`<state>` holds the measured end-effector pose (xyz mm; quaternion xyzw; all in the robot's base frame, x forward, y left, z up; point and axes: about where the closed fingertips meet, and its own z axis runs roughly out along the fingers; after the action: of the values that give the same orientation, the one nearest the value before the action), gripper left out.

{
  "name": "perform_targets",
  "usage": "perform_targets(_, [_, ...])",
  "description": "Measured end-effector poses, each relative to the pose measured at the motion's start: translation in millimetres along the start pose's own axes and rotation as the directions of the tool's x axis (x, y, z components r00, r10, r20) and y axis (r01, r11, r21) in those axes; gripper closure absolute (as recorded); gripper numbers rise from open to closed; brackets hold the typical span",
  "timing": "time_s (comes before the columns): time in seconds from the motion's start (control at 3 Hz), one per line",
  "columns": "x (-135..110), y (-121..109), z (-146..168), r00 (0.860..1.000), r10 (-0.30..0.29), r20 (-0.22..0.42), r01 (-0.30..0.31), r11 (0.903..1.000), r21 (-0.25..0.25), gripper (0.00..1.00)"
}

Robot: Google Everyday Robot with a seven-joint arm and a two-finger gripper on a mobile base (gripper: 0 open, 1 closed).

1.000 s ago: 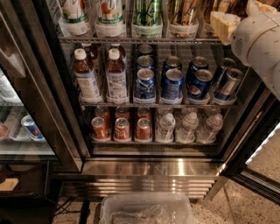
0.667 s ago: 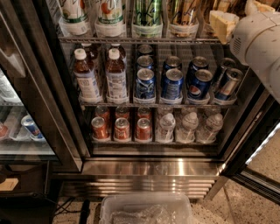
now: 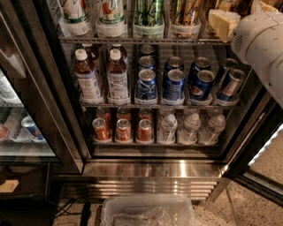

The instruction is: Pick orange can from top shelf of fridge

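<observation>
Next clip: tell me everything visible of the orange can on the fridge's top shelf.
The orange can is a tall slim metallic can, gold-orange with dark swirled script. Only its lower part shows; the picture's edge cuts off the top. It stands upright in a clear plastic tray at the front of the top shelf, right of a green can. The pincer is to its right, seemingly apart from it.

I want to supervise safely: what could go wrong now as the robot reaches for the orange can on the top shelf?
The cream end effector sits right of the tall slim gold-orange can at the silver wire top shelf. One: it may knock the tall green slim can standing close beside. Two: the can's clear plastic tray may catch it when pulled out.
</observation>
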<state>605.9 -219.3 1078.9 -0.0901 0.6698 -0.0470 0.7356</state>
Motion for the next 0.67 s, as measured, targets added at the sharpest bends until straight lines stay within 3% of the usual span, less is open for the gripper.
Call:
perform_targets(0.33, [1.0, 1.3, 3.3, 1.000, 0.016, -0.001, -0.016, 0.9999, 0.000, 0.37])
perform_targets(0.67, [6.0, 13.5, 41.1, 1.000, 0.018, 0.003, -0.018, 0.9998, -0.009, 0.39])
